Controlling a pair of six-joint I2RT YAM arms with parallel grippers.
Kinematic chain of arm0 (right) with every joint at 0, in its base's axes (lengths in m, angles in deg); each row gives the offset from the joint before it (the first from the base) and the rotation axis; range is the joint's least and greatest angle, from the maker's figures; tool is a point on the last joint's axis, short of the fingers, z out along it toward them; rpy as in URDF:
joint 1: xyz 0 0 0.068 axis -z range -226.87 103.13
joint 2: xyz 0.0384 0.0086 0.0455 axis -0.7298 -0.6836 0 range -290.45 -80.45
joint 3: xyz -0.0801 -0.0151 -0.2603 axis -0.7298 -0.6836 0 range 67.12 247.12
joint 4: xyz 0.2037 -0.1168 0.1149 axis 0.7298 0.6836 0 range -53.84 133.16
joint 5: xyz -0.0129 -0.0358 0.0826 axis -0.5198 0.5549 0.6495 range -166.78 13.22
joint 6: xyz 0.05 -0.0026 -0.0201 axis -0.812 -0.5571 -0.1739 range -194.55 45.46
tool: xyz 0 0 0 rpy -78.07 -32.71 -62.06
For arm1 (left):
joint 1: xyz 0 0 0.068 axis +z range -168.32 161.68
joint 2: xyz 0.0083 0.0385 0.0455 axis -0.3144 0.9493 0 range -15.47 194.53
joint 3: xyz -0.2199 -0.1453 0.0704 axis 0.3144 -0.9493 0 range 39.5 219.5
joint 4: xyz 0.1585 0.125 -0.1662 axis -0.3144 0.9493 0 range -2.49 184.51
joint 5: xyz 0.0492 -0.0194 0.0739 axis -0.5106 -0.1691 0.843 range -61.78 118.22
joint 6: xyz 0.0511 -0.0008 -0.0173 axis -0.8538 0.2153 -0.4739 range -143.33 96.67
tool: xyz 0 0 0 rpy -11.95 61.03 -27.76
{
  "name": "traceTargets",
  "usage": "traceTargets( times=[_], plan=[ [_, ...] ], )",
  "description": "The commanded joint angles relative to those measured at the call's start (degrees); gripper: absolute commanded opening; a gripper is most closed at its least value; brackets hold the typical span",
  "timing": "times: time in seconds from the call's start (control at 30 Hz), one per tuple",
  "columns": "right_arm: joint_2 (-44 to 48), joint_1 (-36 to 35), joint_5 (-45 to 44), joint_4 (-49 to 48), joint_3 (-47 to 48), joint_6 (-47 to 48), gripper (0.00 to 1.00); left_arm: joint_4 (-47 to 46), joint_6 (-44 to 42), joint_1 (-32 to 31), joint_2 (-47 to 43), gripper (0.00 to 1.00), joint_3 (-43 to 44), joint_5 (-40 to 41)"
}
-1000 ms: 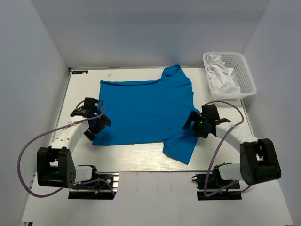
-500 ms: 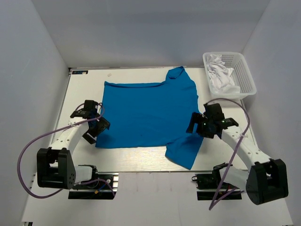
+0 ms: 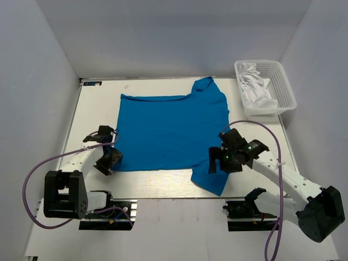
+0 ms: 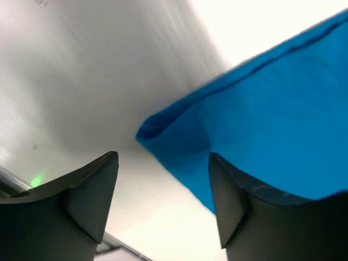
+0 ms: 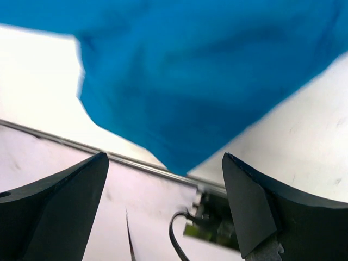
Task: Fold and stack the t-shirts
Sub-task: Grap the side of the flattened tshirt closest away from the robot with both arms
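1 blue t-shirt (image 3: pixel 168 130), 1 basket (image 3: pixel 287 87) (white cloth (image 3: pixel 255 89) inside, qty unclear), 1 left hand (image 3: pixel 107 160), 1 right hand (image 3: pixel 220 161).

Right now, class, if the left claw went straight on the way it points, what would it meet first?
Probably the corner of the blue t-shirt, lying just ahead within the open left claw, with the table beneath; depth is unclear.

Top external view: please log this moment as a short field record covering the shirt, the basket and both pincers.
blue t-shirt: spread flat on the table
near-right sleeve: reaches almost to the table's near edge
basket: far right corner, holds white cloth
left pincer: open, the shirt's near-left corner between its fingers, not clamped
right pincer: open, over the near-right sleeve, holding nothing
folds made: none visible
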Motion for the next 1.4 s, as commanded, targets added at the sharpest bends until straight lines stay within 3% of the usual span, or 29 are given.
traceTargets(
  times=[0.0,0.07,0.2,0.3,0.33,0.47,0.63,0.73,0.77,0.83,0.97,1.2,1.33,1.37],
  plan=[
    [1.26,-2.00,-0.11,5.09,-2.94,-4.58,0.90,-5.75,2.21,0.43,0.10,0.72,-1.87,1.42],
    [1.52,-3.49,0.60,5.00,-5.32,-5.90,0.90,-7.42,2.92,0.43,0.11,0.70,-3.80,0.89],
    [0.82,-5.43,3.05,2.55,-7.17,-7.58,0.90,-10.07,3.61,0.43,0.72,0.53,-5.30,0.89],
    [-1.90,-7.97,3.06,1.31,-9.18,-8.63,0.90,-11.73,3.62,0.43,0.72,0.37,-5.83,0.27],
    [-3.21,-8.67,2.89,0.70,-9.45,-9.25,0.90,-11.74,3.10,0.43,0.20,0.23,-5.83,-0.25],
    [-4.72,-10.96,0.44,-1.76,-10.07,-11.18,0.85,-11.74,2.30,0.43,-0.95,0.00,-6.36,-0.25],
    [-9.29,-11.40,-0.89,-4.47,-9.63,-12.86,0.76,-12.26,0.46,0.43,-2.00,0.00,-6.36,-1.48],
    [-10.43,-11.32,-0.81,-6.15,-9.98,-13.03,0.66,-12.26,-0.16,0.43,-2.00,0.00,-6.36,-1.49],
    [-10.52,-11.40,-0.63,-6.42,-10.16,-13.55,0.55,-12.26,-0.16,0.43,-2.70,0.00,-6.36,-2.01],
    [-10.26,-11.31,0.16,-7.13,-11.21,-14.52,0.46,-12.26,-0.77,0.43,-3.23,0.00,-6.36,-2.01],
    [-8.68,-11.40,1.03,-5.90,-11.39,-17.23,0.00,-11.39,-1.30,0.43,-5.16,0.00,-5.83,-2.01],
    [1.59,-11.23,5.34,3.40,-7.44,-19.88,0.00,-8.31,-1.83,0.43,-8.16,0.00,-4.07,-0.96],
    [2.41,-10.96,-1.32,7.64,1.14,-20.06,0.00,-7.60,-1.83,0.43,-9.39,0.00,-1.88,-2.19],
    [1.79,-10.96,-7.08,7.99,2.49,-19.63,0.00,-7.60,-1.83,0.43,-9.39,0.00,-0.92,-2.19]
  ],
)
